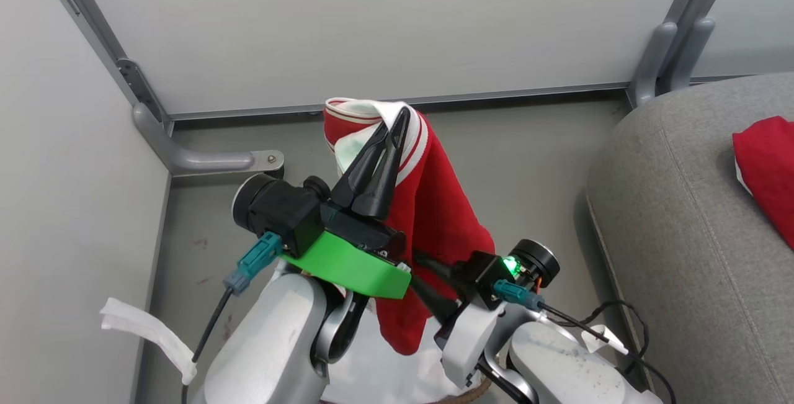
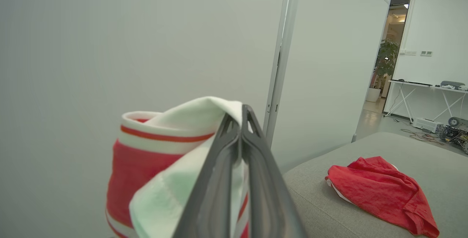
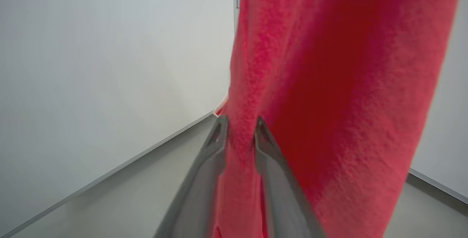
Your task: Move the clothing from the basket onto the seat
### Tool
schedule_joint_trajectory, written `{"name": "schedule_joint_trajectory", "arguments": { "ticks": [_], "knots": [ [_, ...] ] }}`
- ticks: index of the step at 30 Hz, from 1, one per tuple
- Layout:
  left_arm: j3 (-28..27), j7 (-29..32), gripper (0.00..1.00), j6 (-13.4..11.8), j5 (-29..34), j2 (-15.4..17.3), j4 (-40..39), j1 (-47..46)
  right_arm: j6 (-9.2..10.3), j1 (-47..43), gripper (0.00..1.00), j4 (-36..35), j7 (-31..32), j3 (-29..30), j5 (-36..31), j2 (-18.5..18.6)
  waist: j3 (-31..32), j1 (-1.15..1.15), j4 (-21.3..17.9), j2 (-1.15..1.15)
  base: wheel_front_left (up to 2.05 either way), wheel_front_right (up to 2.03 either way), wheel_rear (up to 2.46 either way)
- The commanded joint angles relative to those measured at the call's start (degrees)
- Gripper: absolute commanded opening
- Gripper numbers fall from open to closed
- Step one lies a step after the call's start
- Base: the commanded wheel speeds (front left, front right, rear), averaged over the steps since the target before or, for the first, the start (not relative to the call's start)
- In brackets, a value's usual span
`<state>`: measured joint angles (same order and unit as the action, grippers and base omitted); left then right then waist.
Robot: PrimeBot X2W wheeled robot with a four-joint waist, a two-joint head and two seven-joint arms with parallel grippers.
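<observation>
The left gripper (image 1: 400, 120) is clenched on the top of the striped garment (image 1: 434, 205), held left of the seat (image 1: 670, 218). The right gripper (image 3: 241, 121) pinches its lower fold. Keep hold of the garment with the right gripper, and release the left gripper first.

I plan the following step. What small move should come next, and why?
Probably finish closing the right gripper on the striped garment, then open the left gripper to let go: left gripper and right gripper both pinch it in the air, and the seat lies to the right.
</observation>
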<state>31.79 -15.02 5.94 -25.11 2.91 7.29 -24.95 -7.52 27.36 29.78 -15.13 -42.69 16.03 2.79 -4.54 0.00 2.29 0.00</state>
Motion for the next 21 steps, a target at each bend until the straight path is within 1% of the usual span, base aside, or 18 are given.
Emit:
{"name": "schedule_joint_trajectory", "arguments": {
  "ticks": [1,6,7,8,9,12,16,21],
  "knots": [
    [0.0,-0.2,0.0,-0.4,-0.4,0.0,0.0,-0.4,0.06,0.4,0.0,0.1,0.0,0.4,0.6,0.2,-0.2,0.0,0.2,0.0,0.0,0.0,0.0],
    [-1.0,-0.2,0.0,-0.7,0.0,0.0,0.5,0.4,0.06,-0.7,0.0,-0.2,0.0,2.3,0.9,0.2,-0.6,0.0,-1.0,0.0,0.0,0.0,0.0],
    [-1.3,-0.2,0.02,-0.8,0.0,0.0,0.5,0.7,0.06,-1.1,0.0,-0.6,0.0,2.8,1.0,0.2,-0.6,0.0,-1.4,0.0,0.0,0.0,0.0],
    [-1.5,-0.2,0.25,-0.9,0.2,0.1,0.5,0.9,0.06,-1.3,0.0,-1.0,0.0,3.2,1.0,0.2,-0.6,0.0,-1.8,0.0,0.0,0.0,0.0],
    [-1.4,-0.2,1.0,-0.9,0.3,0.1,1.2,1.3,0.06,-1.6,0.0,-1.6,0.0,3.9,1.1,0.2,-0.6,0.0,-2.3,0.0,0.0,0.0,0.0],
    [-2.2,-0.2,1.0,-0.9,1.3,0.1,2.1,1.6,0.06,-3.0,0.0,-3.4,0.0,6.4,1.2,0.2,-0.7,0.0,-4.0,0.0,0.0,0.0,0.0],
    [-3.2,-0.1,1.0,-0.6,3.0,0.7,4.5,2.7,0.06,-5.2,0.0,-6.2,0.0,10.2,0.4,0.2,-1.1,0.0,-7.7,0.0,0.0,0.0,0.0],
    [-5.0,-0.1,1.0,0.0,4.3,1.4,5.6,4.3,0.06,-7.4,0.0,-9.7,-0.1,13.8,0.1,0.2,-2.6,0.0,-14.6,0.0,0.0,0.0,0.0]
  ]
}}
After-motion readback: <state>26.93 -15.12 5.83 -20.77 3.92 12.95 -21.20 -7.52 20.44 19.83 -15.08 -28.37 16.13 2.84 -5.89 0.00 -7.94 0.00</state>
